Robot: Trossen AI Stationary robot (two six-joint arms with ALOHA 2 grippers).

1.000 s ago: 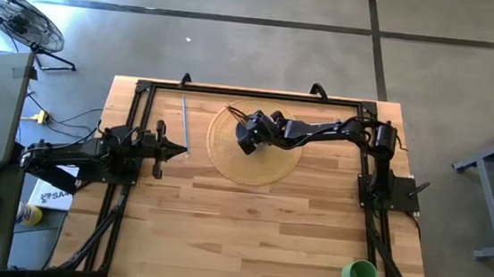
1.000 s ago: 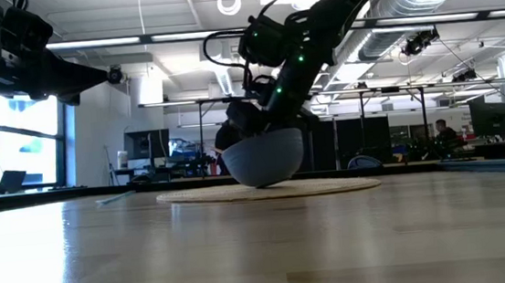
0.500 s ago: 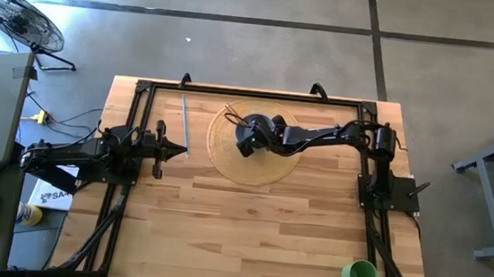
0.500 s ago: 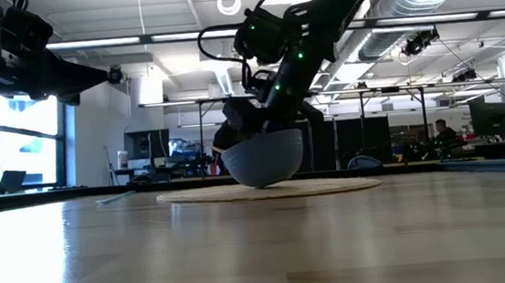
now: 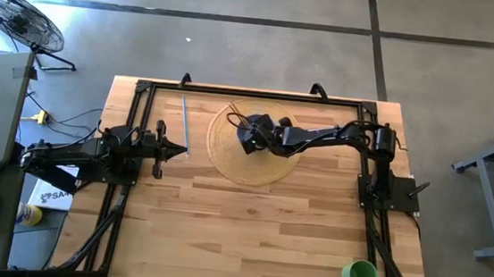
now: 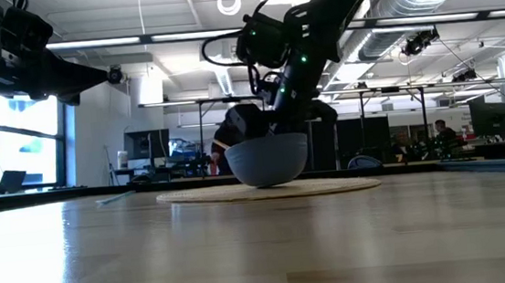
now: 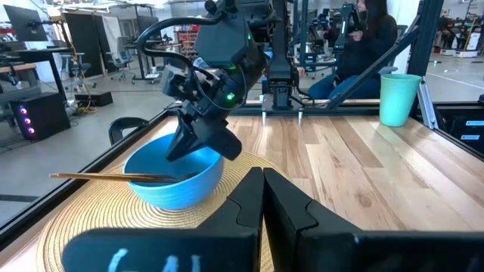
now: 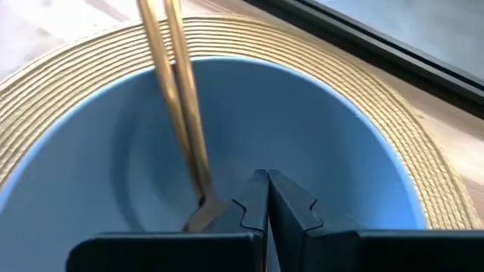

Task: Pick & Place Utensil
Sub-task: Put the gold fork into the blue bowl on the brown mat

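From the high view, the right gripper [image 5: 249, 137] sits over the blue bowl [image 5: 246, 131] on the round woven mat [image 5: 271, 166] near the table's [image 5: 249, 219] far edge. The left gripper [image 5: 177, 150] waits by the left edge, fingers together, and a green cup [image 5: 361, 275] stands at the near right corner. Low view: bowl upright on the mat. Left wrist view: gold-handled utensils [image 7: 113, 177] rest in the bowl, sticking out over its rim. Right wrist view: fingers pressed together beside the utensils' lower ends; can't tell if they touch.
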